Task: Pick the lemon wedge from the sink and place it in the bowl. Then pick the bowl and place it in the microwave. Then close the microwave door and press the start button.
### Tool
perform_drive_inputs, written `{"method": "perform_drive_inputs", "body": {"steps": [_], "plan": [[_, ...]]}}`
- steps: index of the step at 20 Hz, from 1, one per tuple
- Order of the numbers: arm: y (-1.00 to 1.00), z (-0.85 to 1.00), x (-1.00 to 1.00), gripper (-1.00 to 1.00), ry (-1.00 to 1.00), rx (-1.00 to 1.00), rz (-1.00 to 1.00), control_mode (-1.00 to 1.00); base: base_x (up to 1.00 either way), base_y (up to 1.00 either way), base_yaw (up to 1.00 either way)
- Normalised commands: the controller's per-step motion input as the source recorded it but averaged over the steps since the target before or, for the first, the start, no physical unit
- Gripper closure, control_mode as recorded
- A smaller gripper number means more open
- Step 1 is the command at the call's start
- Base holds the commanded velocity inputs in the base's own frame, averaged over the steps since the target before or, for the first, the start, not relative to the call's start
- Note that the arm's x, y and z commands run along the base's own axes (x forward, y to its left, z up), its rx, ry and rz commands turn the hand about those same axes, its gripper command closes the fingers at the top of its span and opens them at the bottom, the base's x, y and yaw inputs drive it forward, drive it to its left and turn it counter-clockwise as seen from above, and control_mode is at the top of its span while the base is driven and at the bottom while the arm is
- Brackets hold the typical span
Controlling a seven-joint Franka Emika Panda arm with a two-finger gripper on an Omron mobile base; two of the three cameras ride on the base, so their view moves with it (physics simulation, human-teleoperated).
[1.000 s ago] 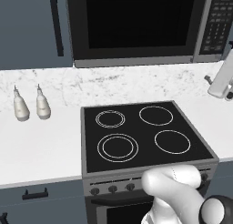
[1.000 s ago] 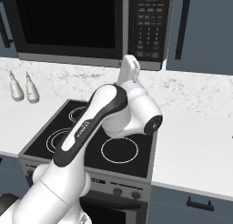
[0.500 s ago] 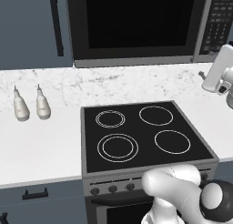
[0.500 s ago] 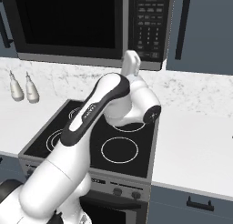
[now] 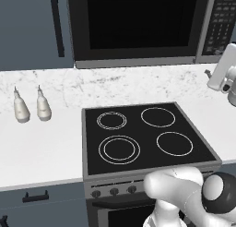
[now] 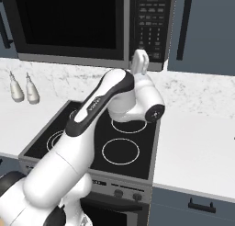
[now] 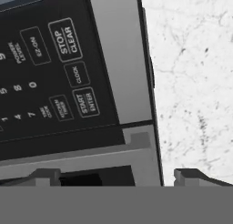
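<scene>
Microwave [image 5: 138,27] top cut off; bowl inside unseen.

the white franka arm with dark joints [image 6: 92,115] rises from the base, bends at a rounded elbow with a dark cap, and reaches up and forward with its last link pointing steeply upward. in the left base view the same arm shows as a white shoulder and a dark round joint low in the corner, with the white hand section at the right edge. the two-finger claw [image 6: 140,59] tops the raised hand. in the hand view its 2 small dark fingertips [image 7: 45,176] stand far apart at the bottom, the jaws spread wide with nothing gripped between them.
</scene>
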Motion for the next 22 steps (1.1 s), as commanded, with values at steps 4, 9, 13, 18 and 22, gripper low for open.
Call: {"method": "perform_drive_inputs", "body": {"steps": [4,9,13,18,22], "plan": [[-0.04,0.00,0.33,-1.00,0.00,0.00,-0.06,-1.00,0.00,0.00,0.00],[-0.02,0.00,0.33,-1.00,0.01,0.00,-0.03,-1.00,0.00,0.00,0.00],[-0.05,0.00,0.33,-1.00,0.02,0.00,-0.03,-1.00,0.00,0.00,0.00],[-0.10,-0.06,0.25,-1.00,0.02,0.00,-0.02,-1.00,0.00,0.00,0.00],[-0.20,-0.07,0.19,-1.00,0.04,0.00,0.00,-1.00,0.00,0.00,0.00]]}}
